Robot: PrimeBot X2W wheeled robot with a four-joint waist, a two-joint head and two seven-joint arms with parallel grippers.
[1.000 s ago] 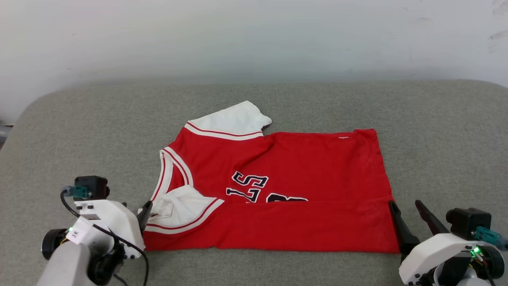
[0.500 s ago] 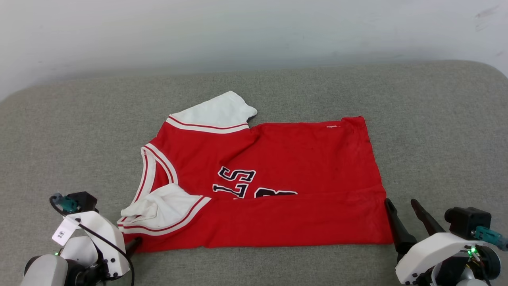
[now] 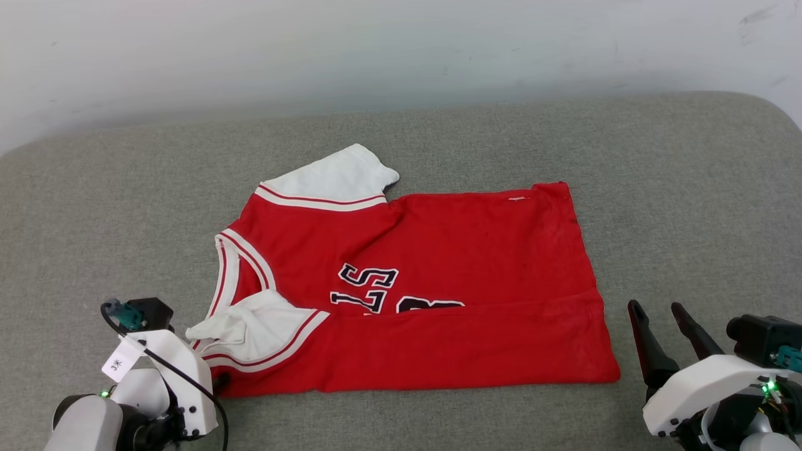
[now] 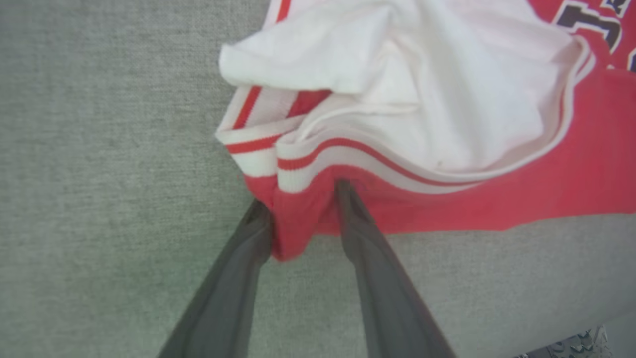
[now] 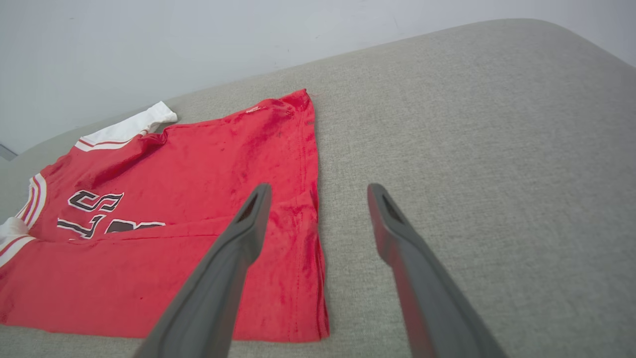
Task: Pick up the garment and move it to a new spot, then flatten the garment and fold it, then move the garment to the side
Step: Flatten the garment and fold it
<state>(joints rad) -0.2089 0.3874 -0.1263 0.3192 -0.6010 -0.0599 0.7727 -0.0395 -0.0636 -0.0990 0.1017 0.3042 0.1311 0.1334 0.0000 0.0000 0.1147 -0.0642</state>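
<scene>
- Lying flat mid-table (image 3: pixel 689 188), the garment (image 3: pixel 438 263) has its collar toward the left edge and its near strip folded over the lettering.
- Left tool (image 4: pixel 300 196) — fingers part-closed astride the garment's near-left corner, red fabric bunched between; firm grip or not, I cannot tell.
- Right tool (image 3: pixel 655 305) — wide open, empty, just beside the near-right corner.
</scene>
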